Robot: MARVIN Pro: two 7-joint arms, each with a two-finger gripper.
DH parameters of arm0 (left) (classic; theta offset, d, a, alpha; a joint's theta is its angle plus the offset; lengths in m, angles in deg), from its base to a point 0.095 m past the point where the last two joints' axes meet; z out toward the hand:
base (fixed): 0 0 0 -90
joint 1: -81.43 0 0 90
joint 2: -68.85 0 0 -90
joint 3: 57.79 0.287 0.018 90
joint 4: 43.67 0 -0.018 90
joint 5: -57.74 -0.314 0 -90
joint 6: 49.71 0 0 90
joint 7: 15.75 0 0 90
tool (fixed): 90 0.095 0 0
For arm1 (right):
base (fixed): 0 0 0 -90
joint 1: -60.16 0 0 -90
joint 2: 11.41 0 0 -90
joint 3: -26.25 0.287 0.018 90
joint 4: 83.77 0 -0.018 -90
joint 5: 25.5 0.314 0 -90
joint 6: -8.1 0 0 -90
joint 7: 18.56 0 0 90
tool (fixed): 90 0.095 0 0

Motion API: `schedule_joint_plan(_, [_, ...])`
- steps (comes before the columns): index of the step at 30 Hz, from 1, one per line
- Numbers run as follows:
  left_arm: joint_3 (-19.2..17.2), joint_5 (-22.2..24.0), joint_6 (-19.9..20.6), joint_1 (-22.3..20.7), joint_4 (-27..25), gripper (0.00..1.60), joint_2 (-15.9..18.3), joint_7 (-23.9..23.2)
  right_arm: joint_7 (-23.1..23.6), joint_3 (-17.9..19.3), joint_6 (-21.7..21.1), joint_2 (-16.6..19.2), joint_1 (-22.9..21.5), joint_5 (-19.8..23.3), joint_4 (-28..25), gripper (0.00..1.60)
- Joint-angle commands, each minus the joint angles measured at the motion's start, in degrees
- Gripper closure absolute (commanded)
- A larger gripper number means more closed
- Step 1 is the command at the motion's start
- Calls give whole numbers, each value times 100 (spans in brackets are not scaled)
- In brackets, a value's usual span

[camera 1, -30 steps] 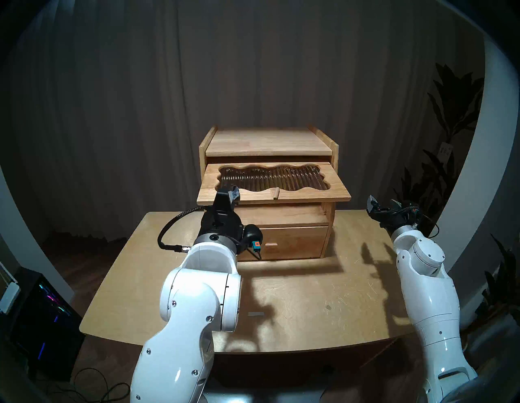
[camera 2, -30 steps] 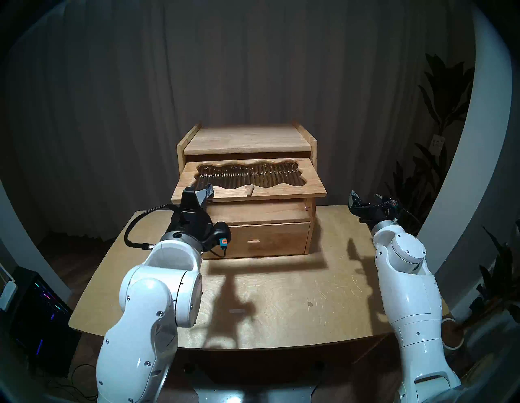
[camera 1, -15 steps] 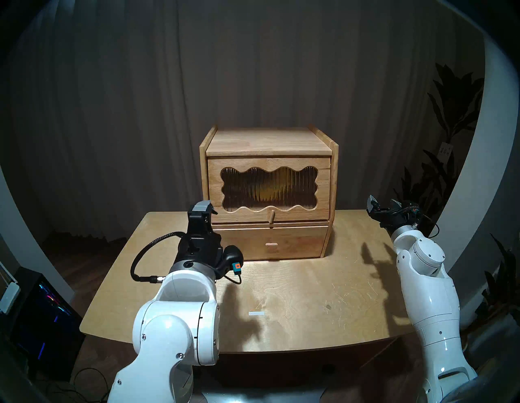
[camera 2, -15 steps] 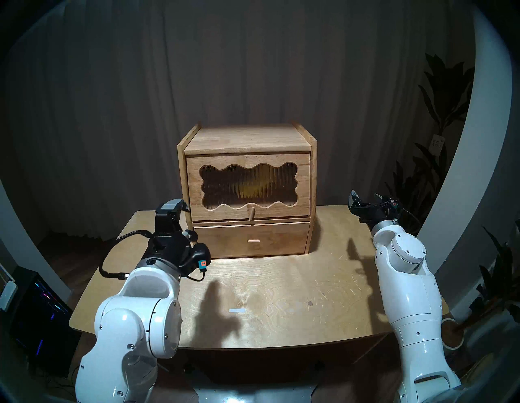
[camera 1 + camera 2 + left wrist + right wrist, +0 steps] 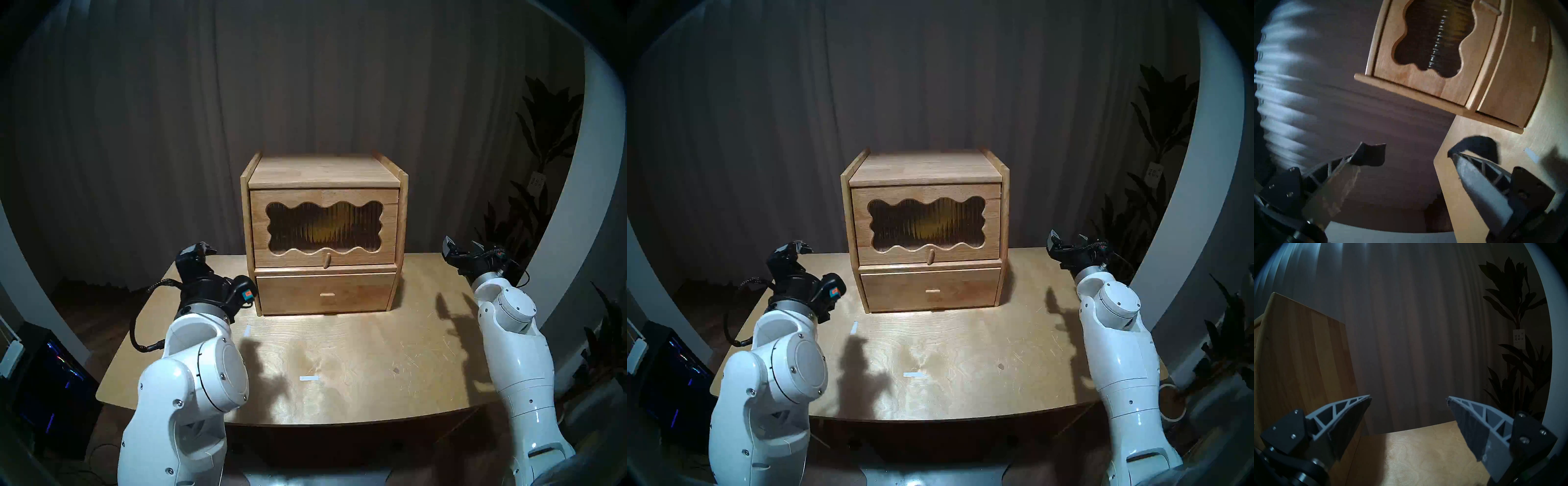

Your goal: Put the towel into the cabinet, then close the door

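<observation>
The light wooden cabinet (image 5: 322, 169) (image 5: 925, 166) stands at the back middle of the table. Its door (image 5: 261, 224) (image 5: 861, 220) with the wavy ribbed-glass window and peg knob (image 5: 326, 260) hangs shut. The yellow towel (image 5: 324, 230) (image 5: 930, 227) shows as a blurred yellow patch behind the glass. My left gripper (image 5: 200, 249) (image 5: 795, 247) (image 5: 1417, 152) is open and empty, off the cabinet's left side, above the table's far left corner. My right gripper (image 5: 463, 246) (image 5: 1068, 239) (image 5: 1409, 400) is open and empty to the right of the cabinet.
The plain drawer front (image 5: 325, 293) below the door is shut. Small white tape strips (image 5: 309, 378) (image 5: 246, 331) lie on the wooden table (image 5: 373, 356). A potted plant (image 5: 543, 142) stands at the right, a dark computer case (image 5: 51, 380) on the floor at the left.
The door has swung down from raised and open to shut. My left gripper let go of its edge and drew back down and to the left. The right arm has not moved.
</observation>
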Motion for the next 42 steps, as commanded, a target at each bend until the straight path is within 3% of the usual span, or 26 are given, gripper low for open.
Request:
schedule_joint_plan(1, [-411, 691, 465, -294, -132, 0, -353, 219, 12, 12, 41, 9, -83, 9, -112, 0])
schedule_joint_plan(8, [-956, 1624, 876, -586, -132, 0, -537, 348, 18, 15, 44, 6, -85, 8, -117, 0])
schedule_joint_plan(14, [-1492, 2556, 925, -693, -132, 0, -616, 461, 22, 20, 52, 0, -83, 10, -133, 0])
schedule_joint_plan(19, [-1699, 3284, 504, -637, -132, 0, -623, 503, 26, 22, 46, 0, -85, 7, -124, 0])
schedule_joint_plan(24, [-1787, 3874, 34, -742, 239, 0, -614, 584, 21, 9, 70, -3, -91, -21, -138, 0])
schedule_joint_plan(42, [-2337, 5158, -1581, -1754, 1813, 0, -480, 1270, -168, -374, 219, -278, -355, -235, -55, 0])
